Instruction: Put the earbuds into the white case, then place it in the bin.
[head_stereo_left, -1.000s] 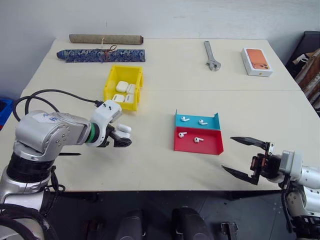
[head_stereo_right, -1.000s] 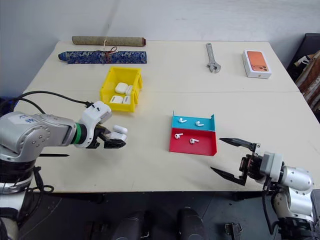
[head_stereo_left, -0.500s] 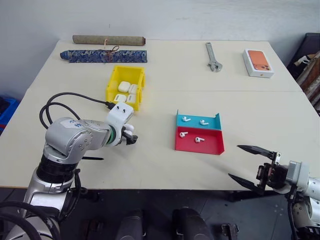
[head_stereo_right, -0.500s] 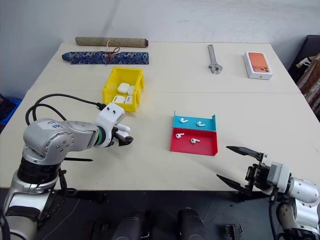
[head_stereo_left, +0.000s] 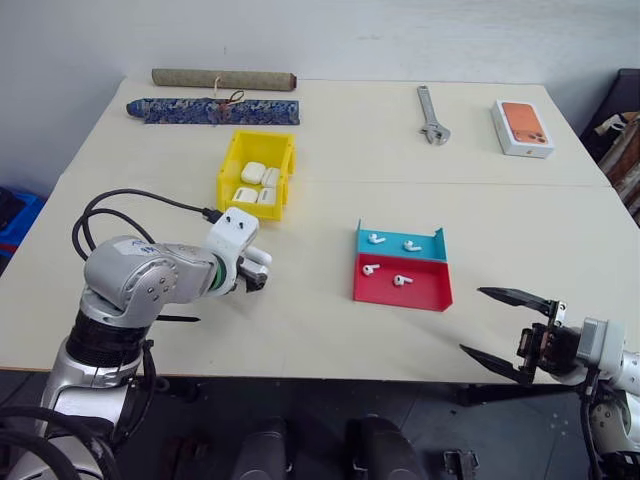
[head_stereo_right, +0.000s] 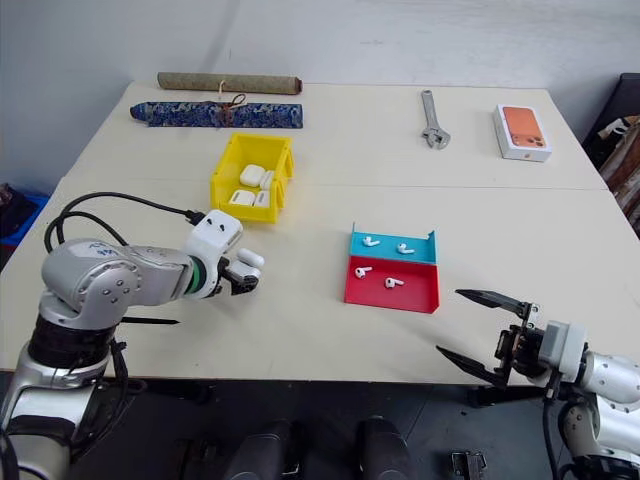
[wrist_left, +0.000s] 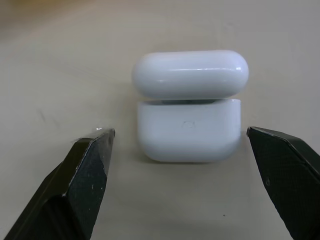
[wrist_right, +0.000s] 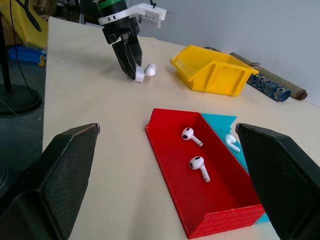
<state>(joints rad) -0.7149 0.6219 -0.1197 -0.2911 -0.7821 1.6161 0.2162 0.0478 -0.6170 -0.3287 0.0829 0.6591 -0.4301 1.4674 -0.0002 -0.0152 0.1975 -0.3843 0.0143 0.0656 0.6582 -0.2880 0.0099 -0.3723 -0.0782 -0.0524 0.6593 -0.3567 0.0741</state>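
The white case (wrist_left: 189, 105) is now set down on the bench (head_stereo_left: 300, 330), lid up, at the 7 o'clock side of the bin (head_stereo_left: 259, 171). The left end effector (wrist_left: 185, 170) is spread wide around it, not pinching. The right end effector (head_stereo_left: 505, 325) is spread wide too, so the earbuds (head_stereo_left: 385, 274) can be fetched next.

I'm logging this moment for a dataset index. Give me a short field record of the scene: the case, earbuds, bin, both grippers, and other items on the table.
white case: on the table, lid ajar, between the left gripper's open fingers, not touched
left gripper: open, around the case
right gripper: open, holding nothing, near the table's front edge
earbuds: four loose in the red-and-blue tray, two in the red half, two in the blue
bin: yellow, with several white cases inside
other items: wrench, phone box, two rolled bundles at the far edge
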